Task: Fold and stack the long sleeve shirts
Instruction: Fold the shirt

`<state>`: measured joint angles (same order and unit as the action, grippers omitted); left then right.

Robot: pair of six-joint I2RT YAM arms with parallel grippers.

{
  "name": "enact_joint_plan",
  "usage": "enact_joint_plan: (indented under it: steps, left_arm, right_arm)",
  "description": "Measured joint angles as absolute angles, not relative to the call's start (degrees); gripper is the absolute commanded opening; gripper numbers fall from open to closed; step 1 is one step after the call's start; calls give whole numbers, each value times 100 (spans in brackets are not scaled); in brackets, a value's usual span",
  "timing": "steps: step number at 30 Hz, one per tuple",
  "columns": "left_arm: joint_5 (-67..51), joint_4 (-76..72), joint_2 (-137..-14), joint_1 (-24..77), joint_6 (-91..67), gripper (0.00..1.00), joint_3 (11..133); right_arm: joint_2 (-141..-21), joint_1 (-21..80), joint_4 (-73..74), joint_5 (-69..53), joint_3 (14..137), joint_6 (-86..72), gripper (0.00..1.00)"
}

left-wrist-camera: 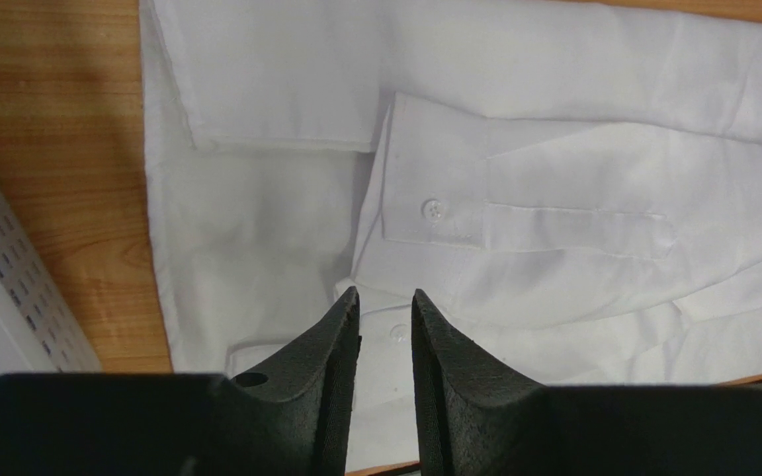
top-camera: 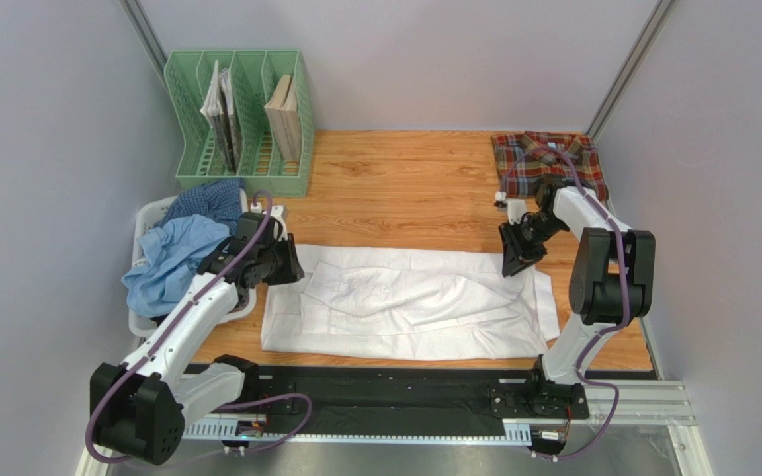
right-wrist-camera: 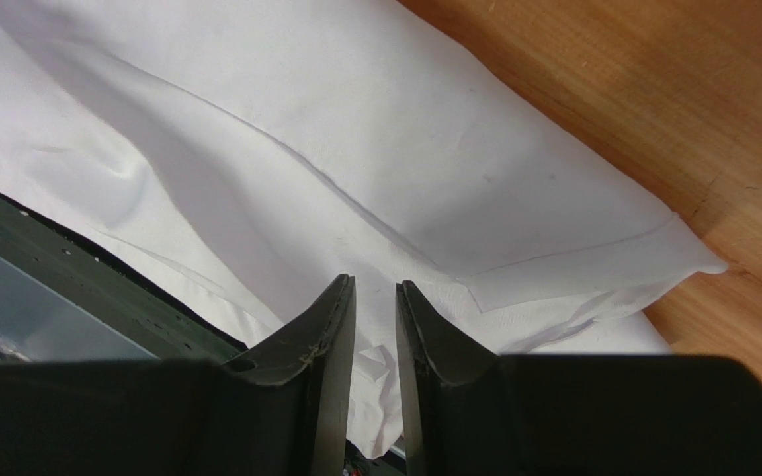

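Note:
A plain white long sleeve shirt [top-camera: 405,302] lies spread flat across the middle of the wooden table, its sleeves folded in over the body. My left gripper [top-camera: 286,266] hovers at its left end. In the left wrist view the left gripper [left-wrist-camera: 386,293] stands narrowly open over the white shirt [left-wrist-camera: 554,149], near a buttoned cuff [left-wrist-camera: 433,208], holding nothing. My right gripper [top-camera: 511,260] is at the shirt's far right corner. In the right wrist view it [right-wrist-camera: 375,282] is narrowly open, with rumpled white cloth [right-wrist-camera: 355,129] below the gap. A folded plaid shirt [top-camera: 549,164] lies at the back right.
A white basket [top-camera: 151,213] at the left holds light blue [top-camera: 171,263] and dark blue checked [top-camera: 211,198] shirts. A green file rack [top-camera: 241,119] with books stands at the back left. A black strip [top-camera: 395,392] runs along the table's near edge.

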<state>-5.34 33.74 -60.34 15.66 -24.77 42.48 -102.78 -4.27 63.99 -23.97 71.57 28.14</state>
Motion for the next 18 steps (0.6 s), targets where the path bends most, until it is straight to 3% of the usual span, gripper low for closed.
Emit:
enact_joint_plan:
  steps: [3,4,8,11,16,18]
  left_arm:
    - [-550,3616,-5826,1564,-2141,43,4316]
    - [-742,3662,-5754,1564,-1892,57,4372]
    - [-1887,3743,-5660,1765,-375,59,4842]
    - [-2244,3695,-5625,2606,1011,59,5017]
    - [-1874,3701,-5867,4451,2934,55,5000]
    - [-1612,3682,-6208,4613,3288,56,4995]
  right_arm:
    - [-10147,-405,6560,-2423,7470,2853,31]
    - [-10088,-403,6622,-2438,7572,2862,32]
    - [-9808,-349,6853,-2591,7776,2899,32]
    - [-9712,-176,7094,-2799,7773,2928,32]
    - [-9789,303,7177,-2971,7653,2928,37]
    - [-9872,469,7135,-2974,7577,2891,38]
